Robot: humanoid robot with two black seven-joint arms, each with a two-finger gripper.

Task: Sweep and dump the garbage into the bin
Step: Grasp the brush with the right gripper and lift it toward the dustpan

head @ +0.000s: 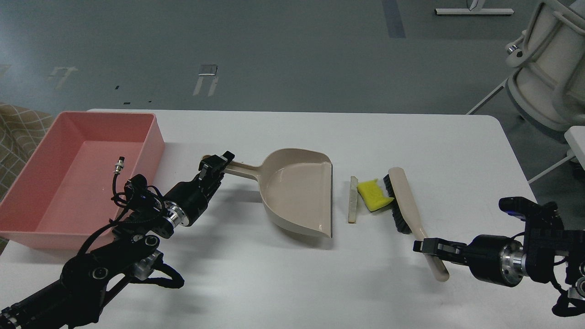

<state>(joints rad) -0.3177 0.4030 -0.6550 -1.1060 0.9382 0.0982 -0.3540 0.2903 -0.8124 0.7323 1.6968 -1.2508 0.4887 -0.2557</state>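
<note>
My right gripper (427, 246) clenches the beige brush's (406, 201) handle; my left gripper (215, 167) grasps the beige plastic dustpan's (297, 192) handle; the yellow sponge (372, 195) and thin white slice (352, 199) lie between bristles and pan mouth, so the sweep runs leftward; the pink tub (27, 237) waits far left.

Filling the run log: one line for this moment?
left gripper on dustpan handle | right gripper on brush handle | sponge, slice unswept

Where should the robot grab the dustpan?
By its long thin handle, coming from the left. The dustpan has a wide scoop too broad to pinch, and its open mouth faces right toward the garbage. The left hand is already at that handle.
</note>
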